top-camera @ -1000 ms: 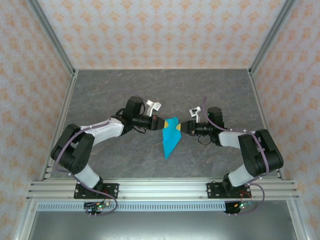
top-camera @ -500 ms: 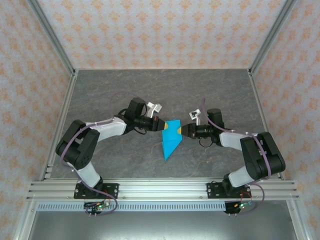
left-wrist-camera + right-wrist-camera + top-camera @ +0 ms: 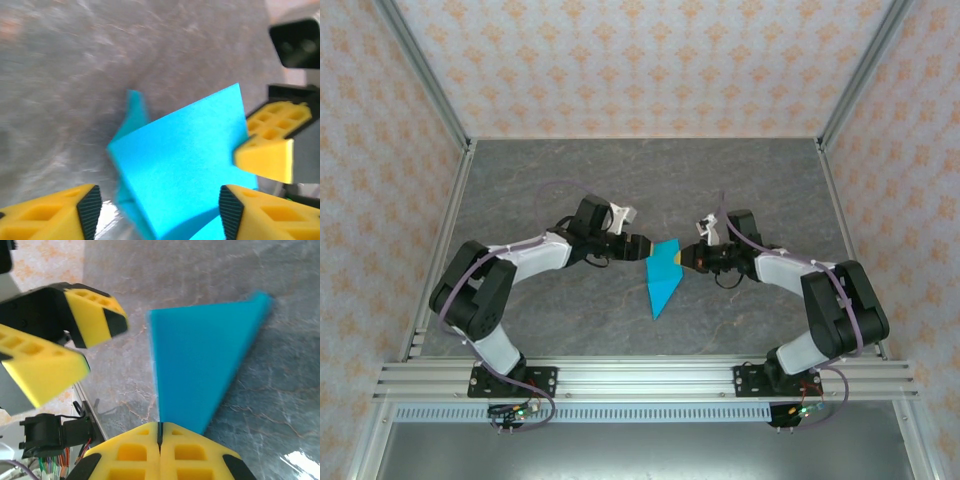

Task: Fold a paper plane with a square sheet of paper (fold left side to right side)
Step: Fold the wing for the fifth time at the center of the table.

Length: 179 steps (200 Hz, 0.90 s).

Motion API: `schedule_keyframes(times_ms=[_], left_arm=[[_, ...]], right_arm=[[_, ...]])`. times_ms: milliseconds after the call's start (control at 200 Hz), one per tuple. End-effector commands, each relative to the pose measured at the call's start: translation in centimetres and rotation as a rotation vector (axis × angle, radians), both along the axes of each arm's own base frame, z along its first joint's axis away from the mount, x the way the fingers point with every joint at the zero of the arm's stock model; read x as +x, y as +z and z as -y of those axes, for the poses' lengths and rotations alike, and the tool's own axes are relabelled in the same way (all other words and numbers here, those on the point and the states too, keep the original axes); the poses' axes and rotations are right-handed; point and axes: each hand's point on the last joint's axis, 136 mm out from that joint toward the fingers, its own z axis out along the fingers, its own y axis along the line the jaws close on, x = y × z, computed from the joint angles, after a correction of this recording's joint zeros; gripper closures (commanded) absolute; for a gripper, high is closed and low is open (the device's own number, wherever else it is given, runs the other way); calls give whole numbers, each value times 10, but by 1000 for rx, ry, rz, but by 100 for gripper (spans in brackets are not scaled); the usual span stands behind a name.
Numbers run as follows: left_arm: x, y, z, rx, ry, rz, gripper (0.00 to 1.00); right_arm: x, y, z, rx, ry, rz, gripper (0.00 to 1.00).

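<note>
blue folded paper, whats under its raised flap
Under the raised flap of the thin cyan-blue folded paper, a lower layer of the same paper peeks out, held up above the grey marbled tabletop. The rest underneath is covered.

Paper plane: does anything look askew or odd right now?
Yes. The paper plane is not flat: its wide end looks tilted up off the table, pinched at one edge by the shut right gripper, while the left gripper stands open.
</note>
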Motion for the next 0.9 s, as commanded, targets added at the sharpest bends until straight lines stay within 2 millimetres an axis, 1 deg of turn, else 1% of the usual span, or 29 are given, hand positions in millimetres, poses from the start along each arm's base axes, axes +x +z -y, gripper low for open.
schedule_keyframes(times_ms=[0, 60, 140, 215, 265, 310, 375, 440, 490, 560, 626, 756, 821, 891], left_arm=[[18, 19, -36, 142, 143, 115, 29], [15, 28, -42, 164, 164, 141, 27], [1, 37, -45, 211, 147, 177, 28], [-21, 46, -34, 245, 80, 214, 31], [-38, 46, -25, 252, 34, 217, 34], [-53, 44, -16, 260, -5, 214, 35], [-73, 35, -4, 282, -48, 196, 35], [-89, 27, 9, 296, -77, 180, 36], [-97, 19, 17, 318, -89, 172, 35], [-104, 9, 28, 348, -105, 159, 34], [-105, -1, 38, 380, -107, 147, 33], [-107, -11, 61, 425, -135, 143, 33], [-105, -15, 68, 462, -134, 144, 33], [-105, -22, 70, 512, -132, 139, 33]], right_arm=[[-1, -12, 2, -74, -37, -85, 100], [0, -15, 3, -95, -54, -113, 100], [3, -14, 4, -102, -76, -132, 100], [5, -15, 6, -120, -97, -156, 100], [5, -17, 7, -134, -108, -180, 100], [6, -17, 6, -133, -111, -200, 100], [6, -19, 6, -137, -118, -220, 100], [6, -20, 6, -143, -121, -236, 100], [6, -21, 7, -149, -124, -244, 100], [7, -22, 7, -153, -131, -255, 100], [7, -22, 7, -158, -133, -260, 100], [7, -21, 8, -163, -138, -267, 100], [7, -21, 8, -165, -140, -270, 100], [7, -22, 8, -170, -142, -274, 100]])
